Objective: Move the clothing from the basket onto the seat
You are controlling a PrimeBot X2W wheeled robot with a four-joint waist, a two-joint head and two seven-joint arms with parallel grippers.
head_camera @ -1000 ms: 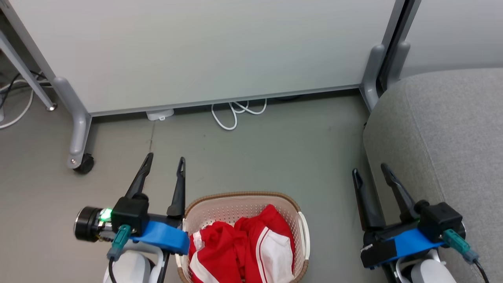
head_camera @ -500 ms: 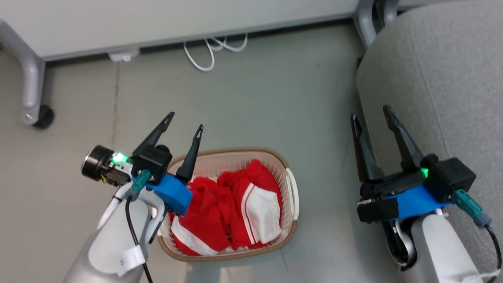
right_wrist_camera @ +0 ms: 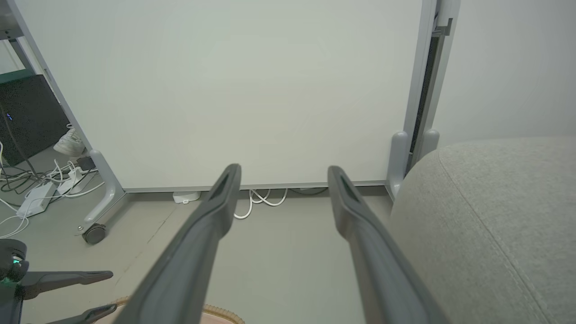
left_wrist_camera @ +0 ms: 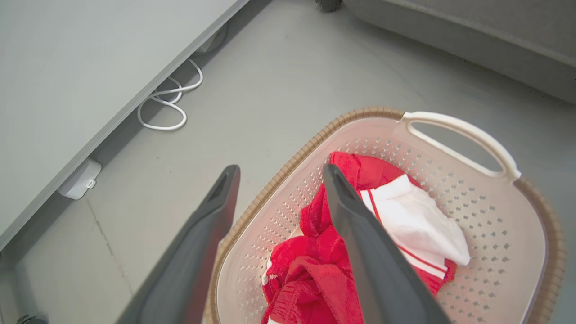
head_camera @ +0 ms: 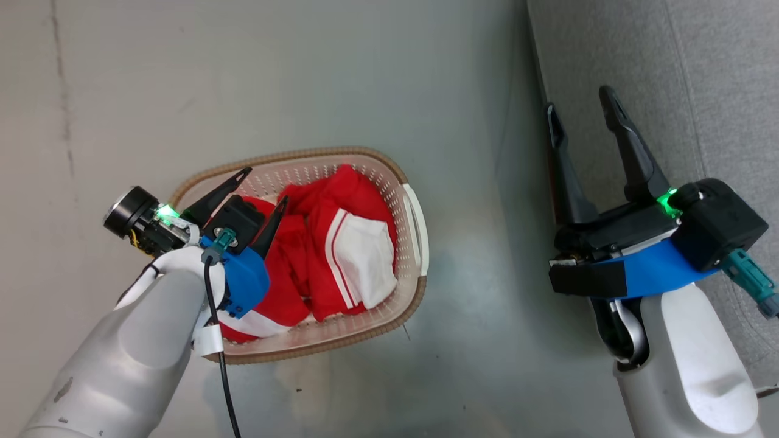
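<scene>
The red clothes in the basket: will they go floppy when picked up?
Probably floppy: the clothing lies crumpled in folds in the basket, so it would likely droop. It looks thin, so probably light. Tangled pieces may drag along together.

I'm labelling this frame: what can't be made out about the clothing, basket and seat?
- Number of pieces in the clothing: bunched together; in the head view the left gripper and forearm cover its left part, in the left wrist view one of the fingers crosses it.
- Left end of the basket: under that arm in the head view.
- Extent of the seat: cut off by the head view's right edge.
</scene>
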